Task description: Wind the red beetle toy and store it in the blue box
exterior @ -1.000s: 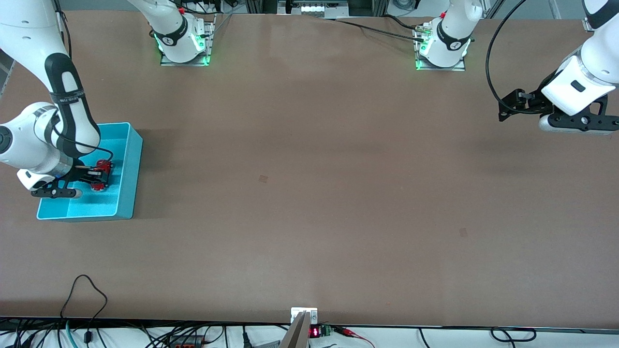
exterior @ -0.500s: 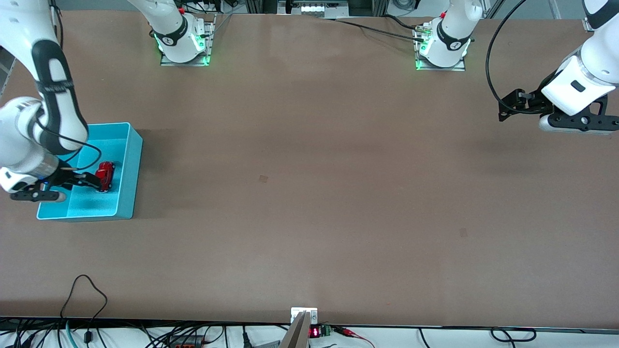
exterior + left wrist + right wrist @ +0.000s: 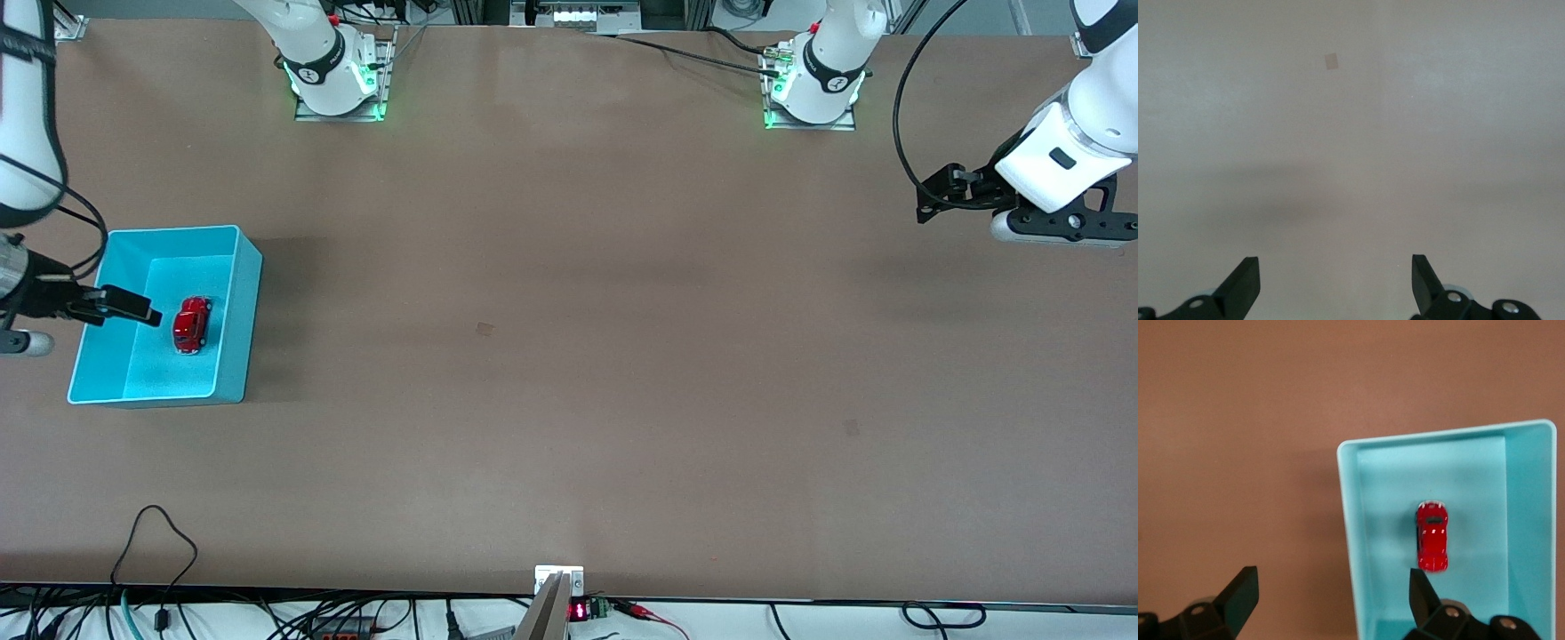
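Red beetle toy [image 3: 191, 324] alone inside blue box [image 3: 238, 293], right gripper [image 3: 1331, 603] above, both grippers' jaws apart and empty.

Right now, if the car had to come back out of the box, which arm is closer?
Right. Its open hand hangs over the box, beside the car on its floor. The left hand, also open, waits over bare table at the left arm's end.

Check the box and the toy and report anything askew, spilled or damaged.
Nothing stands out. The red beetle toy sits on its wheels inside the blue box, which stands level. The right gripper, open, hangs over the box's edge; the left gripper waits, open.
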Controlling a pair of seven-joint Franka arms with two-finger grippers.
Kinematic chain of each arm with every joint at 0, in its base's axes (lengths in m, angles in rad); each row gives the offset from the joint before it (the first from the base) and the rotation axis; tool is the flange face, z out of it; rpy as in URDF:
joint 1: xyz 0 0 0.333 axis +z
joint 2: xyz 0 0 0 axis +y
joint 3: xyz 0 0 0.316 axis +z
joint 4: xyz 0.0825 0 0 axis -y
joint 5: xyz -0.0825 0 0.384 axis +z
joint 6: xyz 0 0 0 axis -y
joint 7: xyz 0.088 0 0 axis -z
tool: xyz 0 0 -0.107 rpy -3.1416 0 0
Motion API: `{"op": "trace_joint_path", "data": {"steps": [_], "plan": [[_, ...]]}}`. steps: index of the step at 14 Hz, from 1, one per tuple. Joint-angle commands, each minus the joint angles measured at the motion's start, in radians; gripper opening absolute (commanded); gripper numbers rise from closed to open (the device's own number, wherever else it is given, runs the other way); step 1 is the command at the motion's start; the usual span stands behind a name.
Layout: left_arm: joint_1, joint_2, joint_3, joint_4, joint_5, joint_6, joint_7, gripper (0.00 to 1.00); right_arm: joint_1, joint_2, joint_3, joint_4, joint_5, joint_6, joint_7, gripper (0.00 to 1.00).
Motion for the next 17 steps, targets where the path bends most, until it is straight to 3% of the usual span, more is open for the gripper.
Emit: {"op": "trace_joint_path", "data": {"steps": [1, 5, 8, 9, 12, 17], "plan": [[0.004, 0.009, -0.003, 0.023, -0.006, -0.019, -0.007, 1.00, 0.027, -0.013, 0.002, 0.114, -0.047, -0.148, 0.085, 1.00], [0.004, 0.009, -0.004, 0.023, -0.006, -0.019, -0.007, 1.00, 0.018, -0.064, 0.005, 0.220, -0.044, -0.326, 0.106, 1.00], [0.004, 0.009, -0.006, 0.024, -0.006, -0.016, -0.007, 1.00, -0.092, -0.098, 0.159, 0.266, -0.080, -0.414, 0.189, 1.00], [0.004, 0.009, -0.006, 0.023, -0.006, -0.016, -0.007, 1.00, -0.091, -0.107, 0.175, 0.267, -0.112, -0.416, 0.215, 1.00], [0.004, 0.009, -0.006, 0.024, -0.006, -0.018, -0.007, 1.00, -0.078, -0.138, 0.181, 0.213, -0.198, -0.408, 0.211, 1.00], [0.004, 0.009, -0.004, 0.023, -0.006, -0.018, -0.007, 1.00, -0.078, -0.253, 0.186, 0.032, -0.200, -0.281, 0.203, 1.00]]}}
